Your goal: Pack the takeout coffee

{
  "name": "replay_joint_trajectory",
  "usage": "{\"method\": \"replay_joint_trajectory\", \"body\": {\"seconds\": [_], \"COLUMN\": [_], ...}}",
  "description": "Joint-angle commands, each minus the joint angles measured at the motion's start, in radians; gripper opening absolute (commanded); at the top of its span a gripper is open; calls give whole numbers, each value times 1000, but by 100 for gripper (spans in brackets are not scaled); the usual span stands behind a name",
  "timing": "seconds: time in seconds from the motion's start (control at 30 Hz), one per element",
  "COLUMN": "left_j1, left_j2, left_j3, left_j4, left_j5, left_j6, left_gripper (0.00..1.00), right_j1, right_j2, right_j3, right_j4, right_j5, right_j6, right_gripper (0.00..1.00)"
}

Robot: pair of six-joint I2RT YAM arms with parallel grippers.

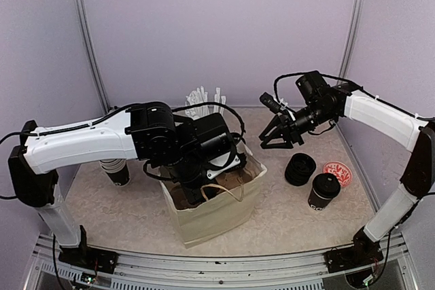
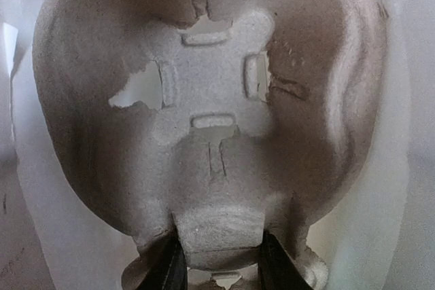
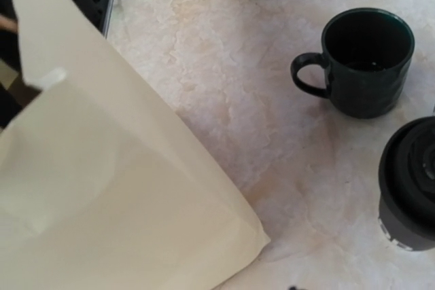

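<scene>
Inside bag [image 1: 224, 214], left tool [image 2: 221, 259] pinching pulp carrier [image 2: 211, 93], right tool [image 1: 275, 139] raised, spread

Behind the right pincer [image 1: 272, 142] stands a plain back wall [image 1: 217, 32] of pale lilac colour. A thin metal pole [image 1: 353, 25] rises in the corner near the pincer, and a second pole [image 1: 87, 39] far to its other side. Below the pincer lies the counter [image 1: 292, 219], beige and marbled. A metal rail [image 1: 224, 263] runs along its near edge. The light is soft and even.

Right of the bag [image 1: 217, 212]: mug [image 1: 300, 169] and lidded cup [image 1: 323, 191]; left, another cup [image 1: 118, 173]; behind, straws [image 1: 202, 100]; inside, a tray [image 2: 217, 86].
</scene>
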Motion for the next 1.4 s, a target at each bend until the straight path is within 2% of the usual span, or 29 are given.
{"method": "replay_joint_trajectory", "body": {"seconds": [0.0,0.83,1.37], "left_j1": [19,86,84], "left_j2": [29,149,78], "left_j3": [-14,-85,-16], "left_j4": [0,44,39], "left_j5": [7,113,65], "left_j6": [-5,-11,-38], "left_gripper": [32,37,45], "right_j1": [7,7,7], "right_j2": [-19,13,-3], "right_j3": [-21,-40,-5], "right_j4": [-7,-23,-59], "right_j5": [6,-3,19], "right_j6": [-11,-57,-73], "right_gripper": [43,44,48]}}
